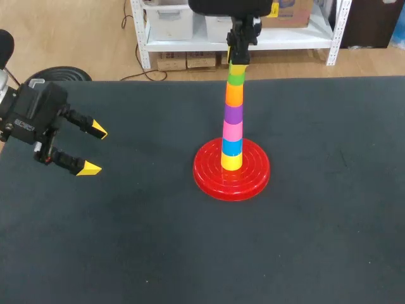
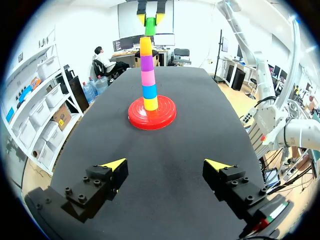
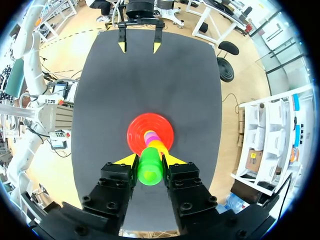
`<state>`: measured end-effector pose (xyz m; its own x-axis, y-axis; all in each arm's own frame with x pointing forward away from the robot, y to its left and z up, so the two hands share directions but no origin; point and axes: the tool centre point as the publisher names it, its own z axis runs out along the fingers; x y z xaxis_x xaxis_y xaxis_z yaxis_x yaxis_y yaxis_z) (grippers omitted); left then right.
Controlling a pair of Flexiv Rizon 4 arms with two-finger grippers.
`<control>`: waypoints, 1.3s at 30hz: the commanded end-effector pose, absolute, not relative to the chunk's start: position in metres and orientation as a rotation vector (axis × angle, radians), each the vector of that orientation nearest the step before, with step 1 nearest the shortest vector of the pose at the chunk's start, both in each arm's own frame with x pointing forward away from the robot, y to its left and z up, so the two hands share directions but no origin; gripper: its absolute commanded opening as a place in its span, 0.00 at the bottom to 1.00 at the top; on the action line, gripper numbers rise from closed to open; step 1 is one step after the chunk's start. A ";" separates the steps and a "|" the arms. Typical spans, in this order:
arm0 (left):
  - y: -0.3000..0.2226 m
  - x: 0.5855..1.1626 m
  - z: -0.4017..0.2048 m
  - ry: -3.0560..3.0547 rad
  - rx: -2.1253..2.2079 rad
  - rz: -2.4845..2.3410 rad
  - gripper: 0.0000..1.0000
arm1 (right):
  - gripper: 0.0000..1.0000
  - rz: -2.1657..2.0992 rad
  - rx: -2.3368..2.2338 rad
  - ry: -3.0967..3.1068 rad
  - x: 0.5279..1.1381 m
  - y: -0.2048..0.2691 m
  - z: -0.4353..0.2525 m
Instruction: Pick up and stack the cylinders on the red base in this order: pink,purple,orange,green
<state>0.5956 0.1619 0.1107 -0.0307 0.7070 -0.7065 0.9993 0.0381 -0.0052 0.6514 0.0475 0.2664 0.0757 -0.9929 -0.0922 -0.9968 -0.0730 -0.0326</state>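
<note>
The right gripper (image 3: 150, 160), nearest the lens in its own wrist view, presses its two yellow-tipped fingers against opposite sides of the green cylinder (image 3: 149, 171), which fills the narrow gap between them. From the head view the gripper comes down from the 12 o'clock edge and holds the green cylinder just above the top of an upright stack. The green cylinder is held just above the orange cylinder (image 1: 235, 94). Below that come the purple cylinder (image 1: 233, 114) and the pink cylinder (image 1: 233, 130). A blue cylinder (image 1: 231, 146) and a yellow cylinder (image 1: 231, 162) sit at the bottom. The whole column rises from the middle of the round red base (image 1: 253, 180), which lies flat on the dark table (image 1: 316, 240) near its centre.

The left gripper (image 2: 166, 165) is spread wide with nothing between its fingers. In the head view it sits at about 9 o'clock from the red base, well apart from it, fingertips pointing toward 3 o'clock. In the left wrist view the stack stands straight ahead of those open fingers, at their 12 o'clock. The right gripper's fingers show on either side of the green cylinder just above its top.
</note>
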 end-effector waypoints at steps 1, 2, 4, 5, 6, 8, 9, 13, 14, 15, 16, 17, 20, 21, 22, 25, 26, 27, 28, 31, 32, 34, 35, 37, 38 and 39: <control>0.162 0.596 0.110 1.790 1.721 -0.717 1.00 | 0.00 0.084 -2.241 2.081 0.656 0.047 0.263; 0.162 0.596 0.110 1.790 1.721 -0.717 1.00 | 0.00 0.084 -2.240 2.081 0.656 0.046 0.263; 0.162 0.596 0.110 1.790 1.721 -0.717 1.00 | 0.00 0.087 -2.238 2.082 0.657 0.046 0.263; 0.162 0.596 0.110 1.790 1.721 -0.717 1.00 | 0.00 0.088 -2.238 2.082 0.657 0.046 0.262; 0.162 0.596 0.110 1.790 1.721 -0.717 1.00 | 0.00 0.088 -2.239 2.081 0.658 0.046 0.262; 0.162 0.596 0.110 1.790 1.721 -0.717 1.00 | 0.00 0.087 -2.242 2.081 0.659 0.047 0.262; 0.162 0.596 0.110 1.790 1.721 -0.717 1.00 | 0.00 0.081 -2.244 2.080 0.660 0.047 0.262; 0.162 0.596 0.110 1.790 1.721 -0.717 1.00 | 0.00 0.073 -2.240 2.077 0.662 0.047 0.266; 0.162 0.596 0.110 1.790 1.721 -0.717 1.00 | 0.00 0.070 -2.239 2.076 0.662 0.047 0.266; 0.162 0.596 0.110 1.790 1.721 -0.717 1.00 | 0.00 0.068 -2.239 2.076 0.663 0.047 0.267; 0.162 0.596 0.110 1.790 1.721 -0.717 1.00 | 0.00 0.066 -2.240 2.076 0.663 0.047 0.267; 0.162 0.596 0.110 1.790 1.721 -0.717 1.00 | 0.00 0.067 -2.241 2.076 0.664 0.047 0.267; 0.162 0.596 0.110 1.790 1.721 -0.717 1.00 | 0.00 0.071 -2.249 2.081 0.665 0.048 0.265; 0.162 0.596 0.110 1.790 1.721 -0.717 1.00 | 0.00 0.074 -2.251 2.085 0.666 0.048 0.264; 0.162 0.596 0.110 1.790 1.721 -0.717 1.00 | 0.00 0.076 -2.253 2.088 0.666 0.048 0.263; 0.162 0.596 0.110 1.790 1.721 -0.717 1.00 | 0.00 0.082 -2.257 2.091 0.668 0.049 0.261; 0.162 0.596 0.110 1.790 1.721 -0.717 1.00 | 0.00 0.083 -2.259 2.091 0.668 0.049 0.261; 0.162 0.596 0.110 1.790 1.721 -0.717 1.00 | 0.00 0.085 -2.262 2.091 0.668 0.050 0.261; 0.162 0.596 0.110 1.790 1.721 -0.717 1.00 | 0.00 0.084 -2.266 2.092 0.669 0.050 0.261; 0.162 0.596 0.110 1.790 1.721 -0.717 1.00 | 0.00 0.083 -2.274 2.092 0.670 0.051 0.261; 0.162 0.596 0.110 1.790 1.721 -0.717 1.00 | 0.00 0.084 -2.276 2.093 0.670 0.052 0.261; 0.162 0.596 0.110 1.790 1.721 -0.717 1.00 | 0.00 0.087 -2.284 2.094 0.670 0.052 0.261; 0.162 0.596 0.110 1.790 1.721 -0.717 1.00 | 0.00 0.089 -2.288 2.095 0.670 0.053 0.261; 0.162 0.596 0.110 1.790 1.721 -0.717 1.00 | 0.00 0.093 -2.294 2.097 0.670 0.053 0.260; 0.162 0.596 0.110 1.790 1.721 -0.717 1.00 | 0.00 0.101 -2.299 2.098 0.670 0.053 0.259; 0.162 0.596 0.110 1.790 1.721 -0.717 1.00 | 0.00 0.114 -2.303 2.097 0.670 0.053 0.259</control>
<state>0.5956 0.1619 0.1107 -0.0307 0.7070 -0.7065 0.9993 0.0382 -0.0052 0.6651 0.0515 0.2590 0.0910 -0.9934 -0.0694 -0.9957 -0.0921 0.0137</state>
